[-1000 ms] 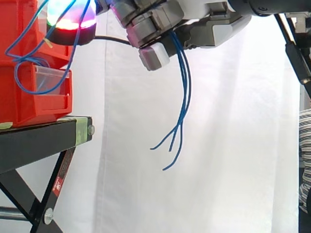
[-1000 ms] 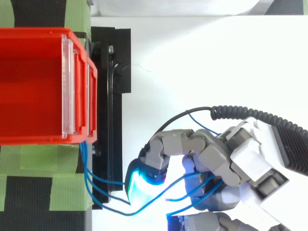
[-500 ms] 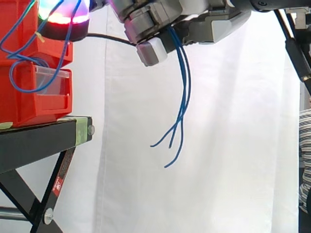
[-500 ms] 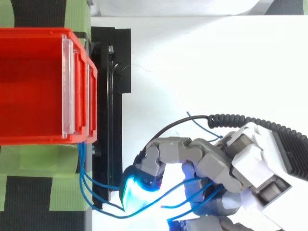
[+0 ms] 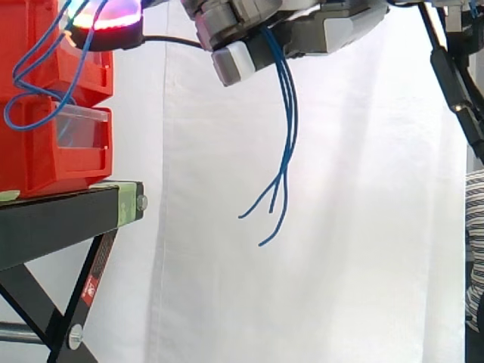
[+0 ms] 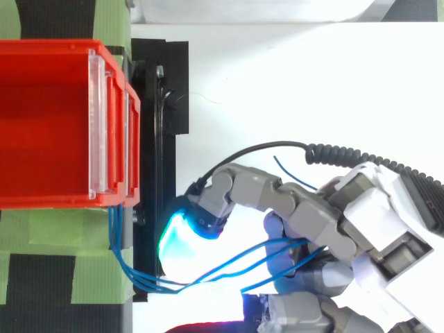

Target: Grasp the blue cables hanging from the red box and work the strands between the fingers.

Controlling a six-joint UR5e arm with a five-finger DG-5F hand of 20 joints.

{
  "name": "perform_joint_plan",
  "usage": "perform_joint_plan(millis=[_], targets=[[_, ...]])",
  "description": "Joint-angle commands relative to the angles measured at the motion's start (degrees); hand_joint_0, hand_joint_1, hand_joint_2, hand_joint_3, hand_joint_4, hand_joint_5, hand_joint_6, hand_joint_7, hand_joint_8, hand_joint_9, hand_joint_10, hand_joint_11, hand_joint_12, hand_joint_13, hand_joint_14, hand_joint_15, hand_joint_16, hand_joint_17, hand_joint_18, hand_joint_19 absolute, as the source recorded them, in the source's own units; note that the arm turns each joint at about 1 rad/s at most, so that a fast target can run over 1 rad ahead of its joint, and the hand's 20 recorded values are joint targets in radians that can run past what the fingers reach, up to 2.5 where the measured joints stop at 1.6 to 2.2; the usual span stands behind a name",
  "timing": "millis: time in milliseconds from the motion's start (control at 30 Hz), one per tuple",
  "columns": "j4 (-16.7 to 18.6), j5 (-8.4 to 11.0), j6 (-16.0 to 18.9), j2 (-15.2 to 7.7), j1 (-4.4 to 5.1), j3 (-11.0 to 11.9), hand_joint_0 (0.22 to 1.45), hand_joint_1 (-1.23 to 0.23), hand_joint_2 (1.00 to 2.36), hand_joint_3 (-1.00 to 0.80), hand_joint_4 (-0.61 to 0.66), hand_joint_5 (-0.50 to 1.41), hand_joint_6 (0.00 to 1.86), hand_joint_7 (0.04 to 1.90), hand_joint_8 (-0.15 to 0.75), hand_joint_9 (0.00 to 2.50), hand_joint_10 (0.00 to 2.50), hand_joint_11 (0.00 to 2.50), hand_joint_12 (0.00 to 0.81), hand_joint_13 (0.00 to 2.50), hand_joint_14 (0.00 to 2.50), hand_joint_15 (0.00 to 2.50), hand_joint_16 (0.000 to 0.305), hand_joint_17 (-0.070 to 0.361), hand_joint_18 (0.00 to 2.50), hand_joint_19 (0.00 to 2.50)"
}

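Note:
Thin blue cables (image 5: 286,136) run from the front of the red box (image 5: 45,144), loop over its face, pass through my hand (image 5: 302,30) at the top of the side view and hang free below it, ends splayed. From above, the same blue cables (image 6: 229,267) stretch from the red box (image 6: 48,125) across the stand's edge into my hand (image 6: 326,229). Its fingers are curled round the strands. One glowing fingertip (image 6: 177,239) reaches toward the box, close to the stand's edge.
The red box sits on a black stand (image 5: 68,219) with green tape (image 6: 62,229) on its top. A white curtain (image 5: 355,227) hangs behind. A black strut (image 5: 454,83) slants down the right edge, with a person's striped sleeve (image 5: 475,249) below it.
My hand has risen and shifted toward the box. The hanging cable ends have lifted with it, and the glowing fingertip has moved nearer the stand.

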Motion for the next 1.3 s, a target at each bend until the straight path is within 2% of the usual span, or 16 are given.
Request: perform_joint_plan(millis=[0, 300, 567, 967, 1100, 1267], targets=[[1.2, 0.03, -1.4, 0.0, 0.03, 0.0, 0.87, -0.58, 1.01, -0.76, 0.25, 0.21, 0.23, 1.37, 0.384, 0.99, 2.50, 2.50, 0.419, 1.08, 2.50, 1.64, 0.046, 0.104, 1.46, 1.18], [2.3, 1.53, -2.2, 0.0, 0.21, 0.0, 0.85, -0.59, 1.01, -0.79, 0.24, 0.19, 0.21, 1.38, 0.384, 0.99, 2.50, 2.50, 0.419, 1.08, 2.50, 1.64, 0.046, 0.104, 1.46, 1.18], [1.3, 1.53, -2.1, 0.0, 0.38, -0.1, 0.82, -0.61, 1.00, -0.90, 0.24, 0.14, 0.22, 1.36, 0.384, 0.99, 2.50, 2.50, 0.419, 1.08, 2.50, 1.64, 0.046, 0.104, 1.46, 1.18], [1.3, 1.53, -2.0, 0.0, 0.38, 0.0, 0.85, -0.64, 1.01, -0.77, 0.23, 0.10, 0.28, 1.35, 0.384, 0.99, 2.50, 2.50, 0.419, 1.08, 2.50, 1.64, 0.046, 0.104, 1.46, 1.18], [1.2, 1.53, -2.0, 0.0, 0.38, 0.0, 0.81, -0.65, 1.01, -0.84, 0.23, 0.07, 0.23, 1.37, 0.384, 0.99, 2.50, 2.50, 0.419, 1.08, 2.50, 1.64, 0.046, 0.104, 1.46, 1.18], [1.1, 1.35, -1.9, 0.1, 0.38, -0.1, 0.79, -0.65, 1.01, -0.84, 0.22, 0.07, 0.14, 1.38, 0.384, 0.99, 2.50, 2.50, 0.419, 1.08, 2.50, 1.64, 0.046, 0.104, 1.46, 1.18]])
